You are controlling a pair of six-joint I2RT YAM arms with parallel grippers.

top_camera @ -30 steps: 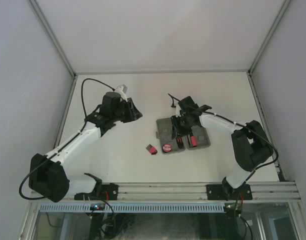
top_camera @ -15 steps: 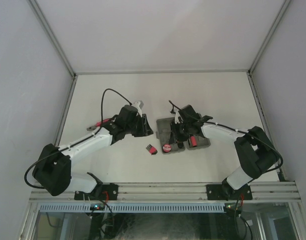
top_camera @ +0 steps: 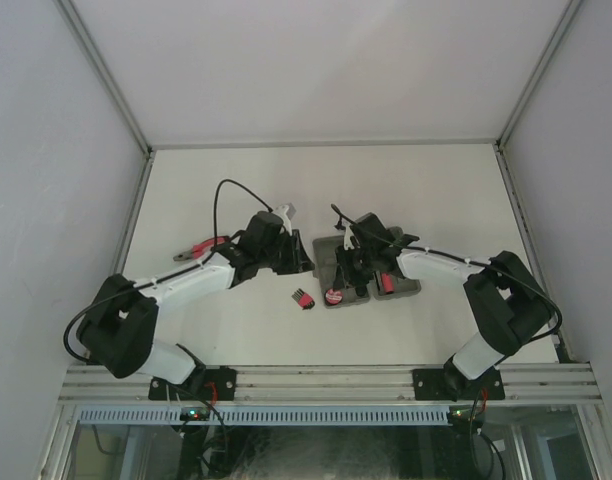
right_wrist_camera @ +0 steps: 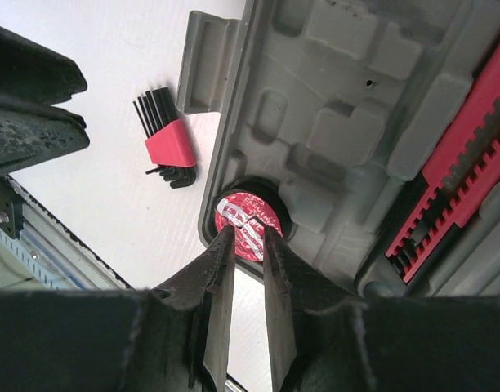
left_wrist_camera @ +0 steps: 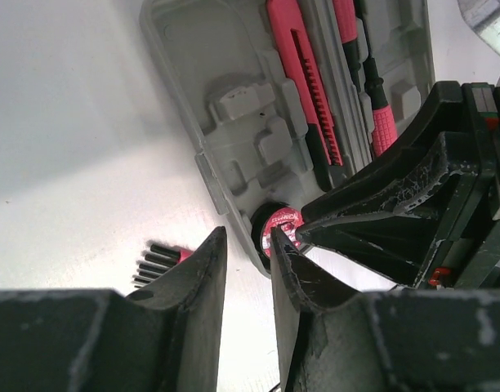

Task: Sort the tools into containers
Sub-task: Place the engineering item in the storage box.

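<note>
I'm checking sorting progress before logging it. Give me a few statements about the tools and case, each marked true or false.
1. The hex key set lies on the table, outside the grey case. True.
2. The case is shut. False: it lies open, with its recesses showing.
3. A round red-faced disc sits in a recess at the case's edge. True.
4. The left fingers grip the hex key set. False: nothing is between them.
</note>
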